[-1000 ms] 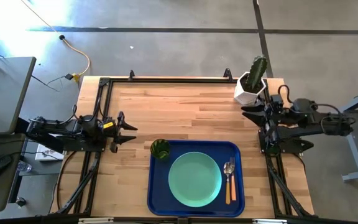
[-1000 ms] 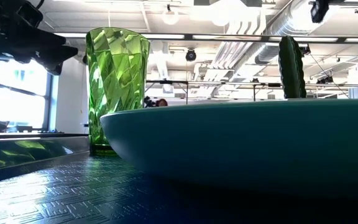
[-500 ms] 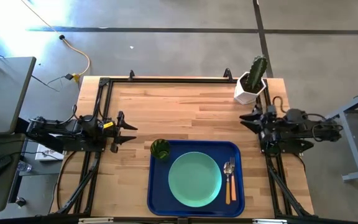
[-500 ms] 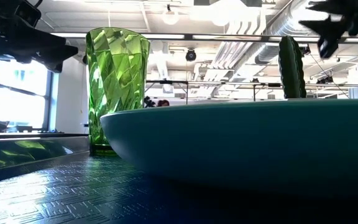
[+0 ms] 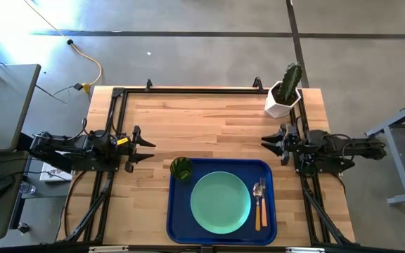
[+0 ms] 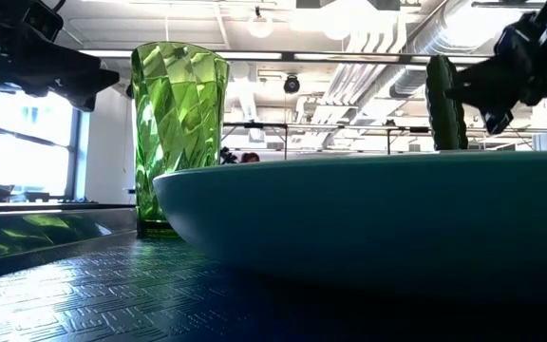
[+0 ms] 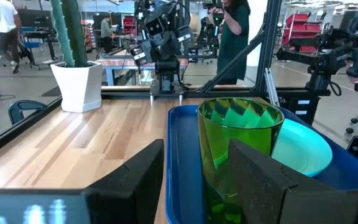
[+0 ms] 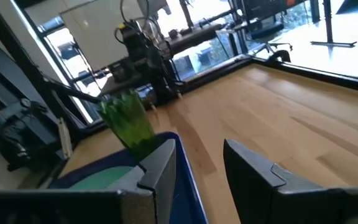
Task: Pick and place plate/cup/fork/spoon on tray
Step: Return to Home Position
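The dark-blue tray (image 5: 178,218) lies at the table's near edge. On it the mint-green plate (image 5: 220,203) lies flat in the middle. The green cup (image 5: 181,168) stands upright on its base in the tray's far left corner. The fork (image 5: 257,205) and spoon (image 5: 264,204) lie side by side right of the plate, handles toward the near edge. My left gripper (image 5: 151,150) is open at the table's left edge, level, pointing at the cup (image 7: 238,149). My right gripper (image 5: 267,145) is open at the right edge, above the table.
A white pot with a cactus (image 5: 284,95) stands at the far right corner, just beyond my right arm. Bare wooden tabletop (image 5: 202,123) stretches between the tray and the far edge. A black frame (image 5: 118,91) runs along the table's sides. People (image 7: 232,37) stand beyond the table.
My right gripper has come down from above toward the tabletop at the right edge and a little toward the table's left, staying open. In the low view it has dropped into the picture beside the cactus. The things on the tray have not moved.
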Robot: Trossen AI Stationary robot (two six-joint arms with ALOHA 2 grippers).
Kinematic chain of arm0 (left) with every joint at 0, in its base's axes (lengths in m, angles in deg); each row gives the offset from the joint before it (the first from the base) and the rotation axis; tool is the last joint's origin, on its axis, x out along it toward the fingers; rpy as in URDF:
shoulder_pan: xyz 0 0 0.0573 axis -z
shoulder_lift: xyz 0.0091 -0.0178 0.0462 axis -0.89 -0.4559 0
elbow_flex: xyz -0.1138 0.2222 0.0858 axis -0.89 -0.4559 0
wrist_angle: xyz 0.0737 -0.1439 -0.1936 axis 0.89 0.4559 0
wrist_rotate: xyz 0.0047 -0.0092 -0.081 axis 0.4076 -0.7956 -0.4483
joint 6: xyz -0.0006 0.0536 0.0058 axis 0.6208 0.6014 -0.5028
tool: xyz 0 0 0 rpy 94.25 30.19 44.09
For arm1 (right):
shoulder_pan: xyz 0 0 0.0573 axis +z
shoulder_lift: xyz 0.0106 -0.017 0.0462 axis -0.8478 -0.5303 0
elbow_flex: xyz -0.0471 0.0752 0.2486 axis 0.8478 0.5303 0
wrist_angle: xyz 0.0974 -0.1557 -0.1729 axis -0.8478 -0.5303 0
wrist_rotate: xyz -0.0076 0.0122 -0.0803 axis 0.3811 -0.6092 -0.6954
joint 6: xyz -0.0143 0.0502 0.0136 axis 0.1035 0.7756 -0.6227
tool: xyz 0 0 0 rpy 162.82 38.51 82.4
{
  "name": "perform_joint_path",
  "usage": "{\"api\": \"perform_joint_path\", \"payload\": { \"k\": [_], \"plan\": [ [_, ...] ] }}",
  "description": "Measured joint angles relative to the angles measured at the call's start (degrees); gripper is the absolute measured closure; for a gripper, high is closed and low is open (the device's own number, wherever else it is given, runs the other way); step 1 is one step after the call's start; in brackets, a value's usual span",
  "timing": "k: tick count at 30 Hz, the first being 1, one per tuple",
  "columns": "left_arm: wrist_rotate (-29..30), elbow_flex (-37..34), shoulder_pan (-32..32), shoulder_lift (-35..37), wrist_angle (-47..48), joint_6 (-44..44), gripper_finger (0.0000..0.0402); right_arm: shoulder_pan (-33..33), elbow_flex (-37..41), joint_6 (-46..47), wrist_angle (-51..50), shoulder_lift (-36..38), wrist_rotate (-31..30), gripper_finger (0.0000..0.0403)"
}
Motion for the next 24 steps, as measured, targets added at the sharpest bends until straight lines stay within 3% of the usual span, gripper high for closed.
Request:
{"api": "perform_joint_path", "payload": {
  "k": [14,24],
  "plan": [
    [-0.01,0.02,0.0,0.0,0.0,0.0,0.0232,0.0,1.08,-2.01,-0.87,-0.02,-2.45,0.0276],
    [-0.01,0.02,0.0,0.0,0.0,0.0,0.0232,0.04,1.08,-1.51,-1.0,-0.17,-0.18,0.0276]
  ]
}}
